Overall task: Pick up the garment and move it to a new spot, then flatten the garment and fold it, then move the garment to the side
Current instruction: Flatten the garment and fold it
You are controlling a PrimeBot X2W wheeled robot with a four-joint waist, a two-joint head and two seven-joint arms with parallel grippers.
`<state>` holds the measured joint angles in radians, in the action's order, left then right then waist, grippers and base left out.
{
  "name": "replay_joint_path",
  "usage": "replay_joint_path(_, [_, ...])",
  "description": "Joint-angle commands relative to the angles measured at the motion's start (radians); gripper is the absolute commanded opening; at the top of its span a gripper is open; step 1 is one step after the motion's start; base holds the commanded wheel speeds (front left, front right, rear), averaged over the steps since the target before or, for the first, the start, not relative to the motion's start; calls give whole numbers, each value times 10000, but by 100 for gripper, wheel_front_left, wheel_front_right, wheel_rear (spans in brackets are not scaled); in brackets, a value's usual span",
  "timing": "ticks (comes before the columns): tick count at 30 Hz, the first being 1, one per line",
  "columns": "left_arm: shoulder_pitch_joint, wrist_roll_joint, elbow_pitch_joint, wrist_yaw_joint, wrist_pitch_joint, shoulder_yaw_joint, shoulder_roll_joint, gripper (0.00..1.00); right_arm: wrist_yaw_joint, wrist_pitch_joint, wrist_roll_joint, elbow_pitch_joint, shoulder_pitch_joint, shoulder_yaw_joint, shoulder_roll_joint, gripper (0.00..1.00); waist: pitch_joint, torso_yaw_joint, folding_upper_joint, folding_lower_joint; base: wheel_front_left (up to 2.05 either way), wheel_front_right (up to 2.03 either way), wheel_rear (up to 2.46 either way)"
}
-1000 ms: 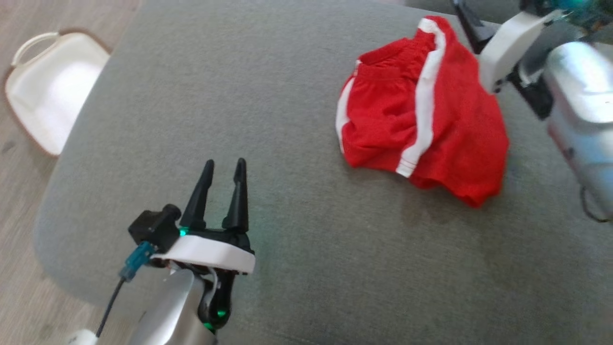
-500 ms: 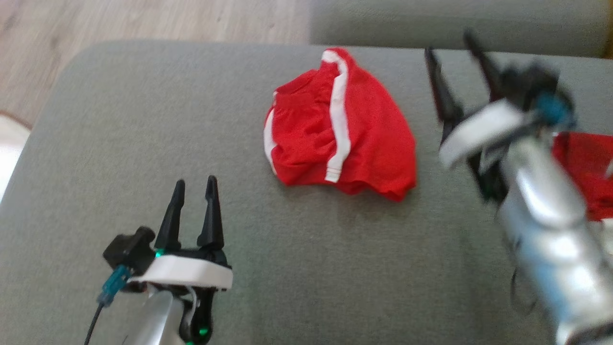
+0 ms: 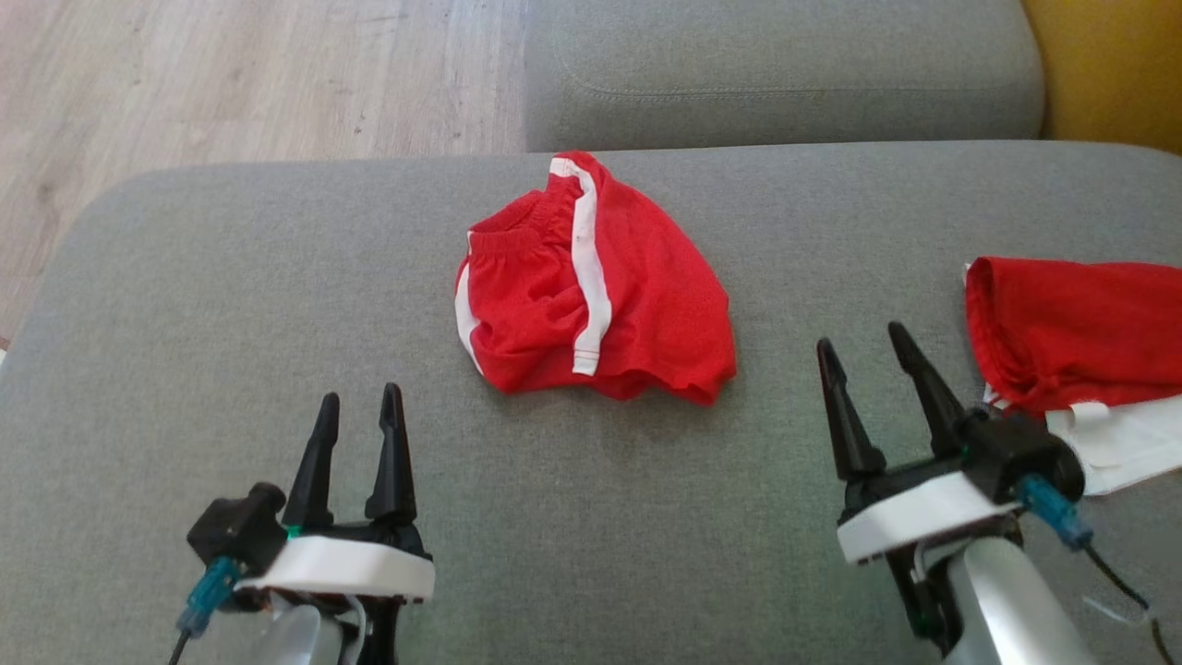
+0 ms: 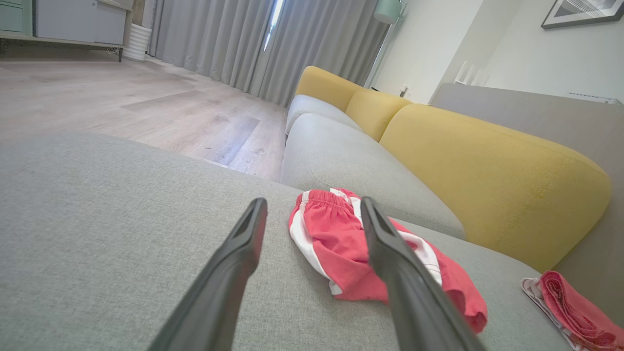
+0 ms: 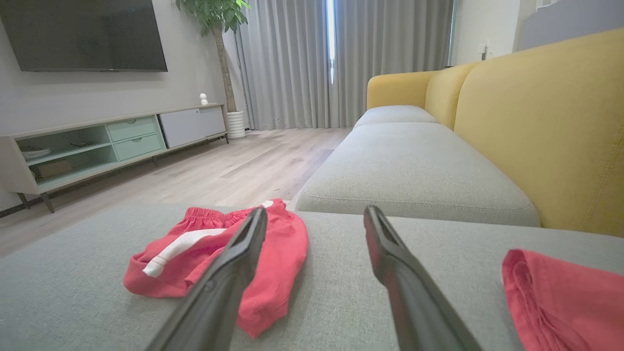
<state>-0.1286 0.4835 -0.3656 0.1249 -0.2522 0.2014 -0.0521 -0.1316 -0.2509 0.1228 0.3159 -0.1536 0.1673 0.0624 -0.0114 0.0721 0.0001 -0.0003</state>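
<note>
At the bottom left of the head view the left gripper point(image 3: 360, 394) hovers over the grey cushion point(image 3: 231, 305), jaws wide and empty. At the bottom right the right gripper point(image 3: 858, 335) matches it, likely poised to reach in. Beyond them, mid-frame, the red shorts point(image 3: 600, 286) lie crumpled, not yet flattened. Another red garment point(image 3: 1071, 332) sits at the right edge, seemingly set aside

The shorts point(image 3: 637, 296) are showing matt cloth. The cushion point(image 3: 231, 305) is looking coarsely woven; the floor point(image 3: 231, 74) at eleven o'clock is showing smooth wood.
</note>
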Motion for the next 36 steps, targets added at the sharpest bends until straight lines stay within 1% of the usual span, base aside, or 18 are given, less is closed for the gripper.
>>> replay_joint_path(1, [-204, -76, 373, 57, -95, -317, -110, 100, 9, -108, 49, -438, -221, 258, -117, 100, -4, 20, -1, 3, 0, 0, 0])
replay_joint_path(5, [-264, -88, 396, 57, -95, -215, -95, 100, 9, -108, -20, -583, -118, 312, -119, 100, -115, 172, -1, 3, 0, 0, 0])
replay_joint_path(9, [-483, -59, 431, 57, -95, -123, -84, 100, 9, -16, -264, -689, -398, 493, -120, 100, -475, 481, -1, 3, 0, 0, 0])
replay_joint_path(15, [-808, 51, 328, 57, -95, 74, -61, 100, 9, 508, -627, -433, -1128, 1305, -121, 100, -1110, 1085, -1, 3, 0, 0, 0])
replay_joint_path(19, [-992, 117, 247, 57, -95, 248, -46, 100, 9, 819, -762, 241, -1723, 2015, -121, 100, -1423, 1499, -1, 3, 0, 0, 0])
replay_joint_path(23, [-1144, 179, 164, 57, -95, 374, -33, 100, 9, 1061, -648, 1185, -2270, 2522, -121, 100, -1591, 1888, -1, 3, 0, 0, 0])
replay_joint_path(28, [-1284, 250, 106, 58, -95, 508, -17, 100, 9, 1178, -279, 2256, -2835, 2777, -121, 100, -1722, 2292, -1, 3, 0, 0, 0])
replay_joint_path(32, [-1307, 273, 73, 58, -95, 527, -9, 100, 9, 1060, 15, 2931, -3239, 2786, -121, 100, -1762, 2442, -1, 3, 0, 0, 0])
replay_joint_path(33, [-1306, 276, 69, 58, -95, 524, -8, 100, 9, 1050, 58, 3100, -3324, 2807, -121, 80, -1766, 2460, -1, 3, 0, 0, 0])
replay_joint_path(34, [-1302, 276, 65, 58, -95, 517, -6, 100, 9, 1007, 106, 3236, -3401, 2823, -121, 7, -1766, 2468, -1, 3, 0, 0, 0])
replay_joint_path(35, [-1302, 276, 65, 58, -95, 517, -6, 100, 9, 1007, 106, 3236, -3401, 2823, -121, 7, -1766, 2468, -1, 3, 0, 0, 0])
replay_joint_path(36, [-1296, 275, 61, 58, -95, 507, -5, 100, 9, 949, 132, 3356, -3475, 2829, -121, 0, -1762, 2465, -1, 3, 0, 0, 0])
